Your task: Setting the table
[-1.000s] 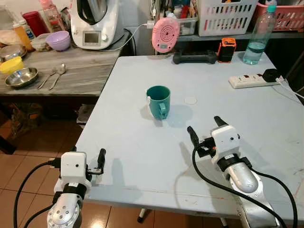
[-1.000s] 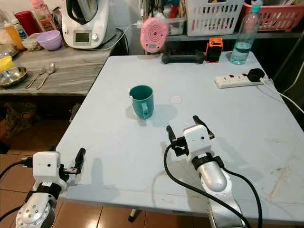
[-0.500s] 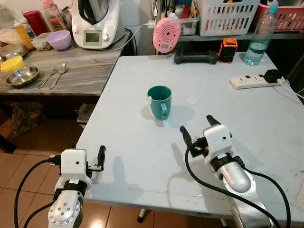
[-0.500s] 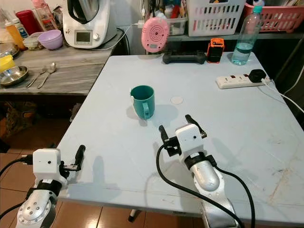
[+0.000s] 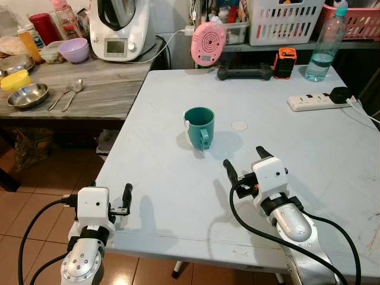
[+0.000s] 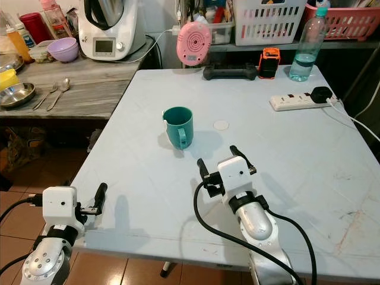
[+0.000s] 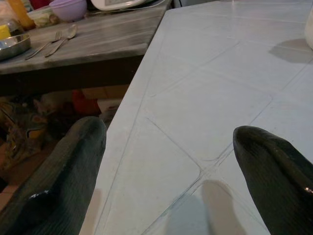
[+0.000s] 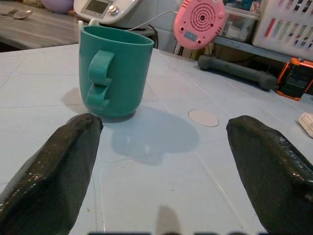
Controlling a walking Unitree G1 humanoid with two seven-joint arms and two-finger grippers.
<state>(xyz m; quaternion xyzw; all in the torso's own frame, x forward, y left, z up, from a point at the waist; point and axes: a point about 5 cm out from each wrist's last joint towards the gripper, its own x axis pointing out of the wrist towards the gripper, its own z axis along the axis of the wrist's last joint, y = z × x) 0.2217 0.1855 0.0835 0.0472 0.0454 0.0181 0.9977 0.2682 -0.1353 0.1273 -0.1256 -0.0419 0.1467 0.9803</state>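
Note:
A teal mug (image 5: 199, 126) stands upright on the pale blue table (image 5: 178, 190), its handle turned toward me. My right gripper (image 5: 243, 157) hovers open just above the table, a short way in front of the mug and slightly to its right; in the right wrist view the mug (image 8: 115, 71) sits ahead near one finger. My left gripper (image 7: 168, 132) is open and holds nothing, low at the table's front left corner. On the grey side counter (image 5: 113, 89) to the left lie a spoon and fork (image 5: 68, 95), a steel bowl (image 5: 27, 95) and a purple bowl (image 5: 74, 50).
A small white disc (image 5: 239, 125) lies right of the mug. Along the table's far edge are a pink device (image 5: 208, 43), a black bar (image 5: 243, 72), an orange box (image 5: 284, 61), a water bottle (image 5: 325, 41) and a power strip (image 5: 312, 102). A white kitchen machine (image 5: 122, 27) stands on the counter.
My right gripper has slid a little to the left, closer to the mug, still open. The left gripper and the mug have stayed put.

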